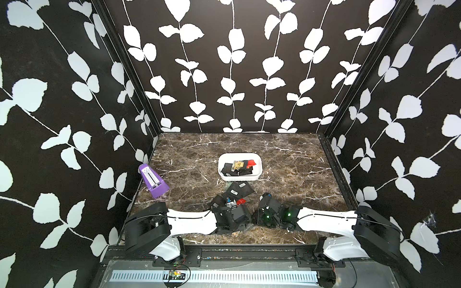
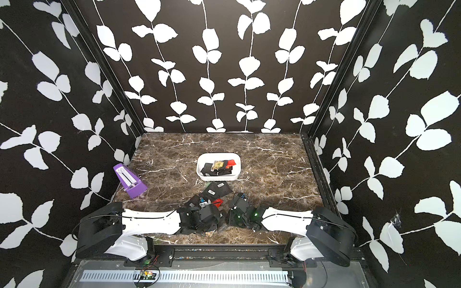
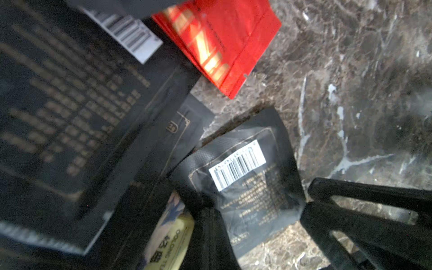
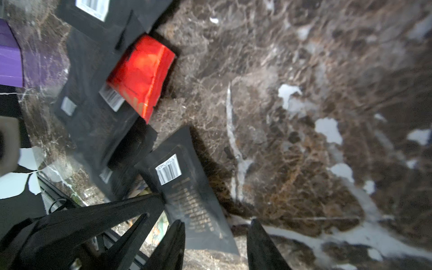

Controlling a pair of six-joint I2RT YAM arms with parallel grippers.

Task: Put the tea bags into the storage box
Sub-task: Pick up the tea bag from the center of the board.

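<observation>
The white storage box (image 1: 239, 177) (image 2: 217, 177) stands mid-table and holds several tea bags (image 1: 237, 167). In front of it lie loose black tea bags (image 1: 239, 188) (image 2: 217, 189) and a red one (image 3: 224, 42) (image 4: 142, 72). My left gripper (image 3: 205, 210) is shut on the crumpled edge of a black barcoded tea bag (image 3: 245, 187) (image 4: 184, 187), which sits tilted just above the marble. My right gripper (image 4: 216, 224) is open, its fingers either side of that bag's other end. A yellow tea bag (image 3: 170, 243) lies beside the left fingers.
A purple metronome (image 1: 153, 180) (image 2: 129, 182) stands at the table's left edge. Both arms (image 1: 192, 220) (image 1: 324, 219) reach in low from the front corners and meet near the front middle. Patterned walls enclose the table on three sides.
</observation>
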